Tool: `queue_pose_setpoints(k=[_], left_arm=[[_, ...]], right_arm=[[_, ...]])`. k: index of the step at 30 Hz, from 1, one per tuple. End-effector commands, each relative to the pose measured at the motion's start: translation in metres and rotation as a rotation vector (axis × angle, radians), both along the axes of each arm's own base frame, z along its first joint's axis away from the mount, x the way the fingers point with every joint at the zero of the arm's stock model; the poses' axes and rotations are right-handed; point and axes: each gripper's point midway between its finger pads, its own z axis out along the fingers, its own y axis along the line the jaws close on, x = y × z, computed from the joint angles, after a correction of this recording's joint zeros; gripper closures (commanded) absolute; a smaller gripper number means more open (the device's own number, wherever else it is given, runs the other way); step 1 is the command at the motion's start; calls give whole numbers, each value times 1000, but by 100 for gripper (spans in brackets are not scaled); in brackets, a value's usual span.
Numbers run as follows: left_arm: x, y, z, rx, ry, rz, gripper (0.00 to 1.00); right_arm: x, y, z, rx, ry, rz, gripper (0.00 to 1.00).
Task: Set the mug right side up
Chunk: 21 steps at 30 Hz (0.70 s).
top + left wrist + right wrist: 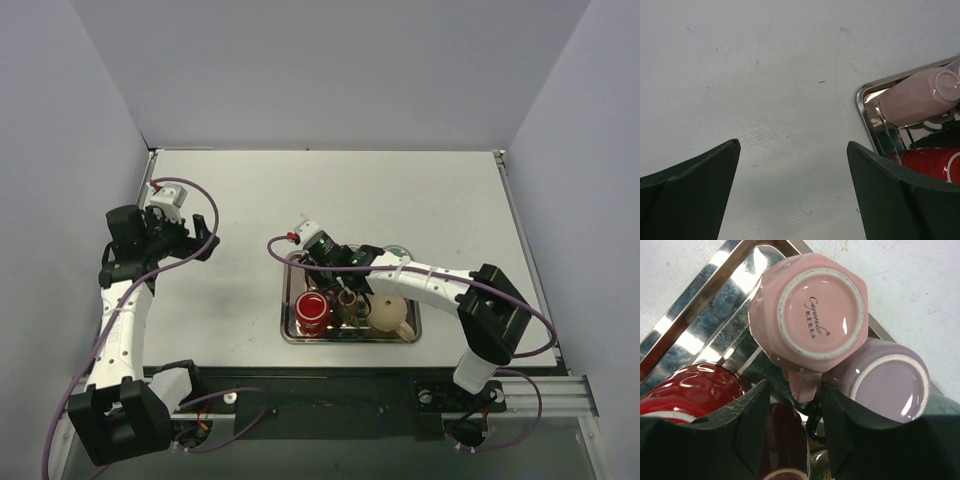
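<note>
I am straddling the handle of the pink faceted ceramic mug [815,310] with my right gripper [794,386], though I cannot tell if the fingers are pinching it. The mug is sitting base-up in the shiny steel tray [695,315], touching an upturned lavender mug [890,385]. My left gripper [792,144] is hovering wide apart over the white table [765,75].

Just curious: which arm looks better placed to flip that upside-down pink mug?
Right. Its fingers sit either side of the handle of the pink mug in the tray; the left fingers hang open over bare table.
</note>
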Motion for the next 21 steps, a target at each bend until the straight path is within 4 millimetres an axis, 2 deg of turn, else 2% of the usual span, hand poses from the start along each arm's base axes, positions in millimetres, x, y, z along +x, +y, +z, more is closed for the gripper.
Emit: queue_pose_setpoints(k=[1,7,9,10,11,12,13,17,18,19,20,21], left_arm=[[1,-6,23,-1,-62,-47,1],[-1,-10,21,-15,-53,-69,0],[-3,-14,21,-30,-36,-82,1],[-5,-16,24,-42,-27,-96,0],[-6,-18,24,-52,-10,-107,0],[-9,-22,29,-68,-1,-125,5],[-10,-26,34,-83,-3,-144,7],[-13,-38,51,-170,18,-173,9],[-12,-40,57,-211,24,-160,11],[-11,-44,65,-247,27,-166,12],[-9,-47,72,-293,34,-159,13],[-7,-51,81,-325,25,-178,13]], right_arm=[[13,-1,-4,-9,-1,-46,60],[21,4,-22,14,31,-60,67],[22,4,-26,29,43,-69,75],[22,5,-25,44,40,-69,85],[22,5,-22,57,37,-67,88],[21,9,-15,79,33,-60,95],[21,10,-12,87,31,-57,100],[24,22,22,183,-6,-39,100],[28,26,42,235,-42,-42,100],[31,27,52,272,-53,-55,100],[34,35,79,352,-99,-49,100],[35,37,94,405,-115,-57,100]])
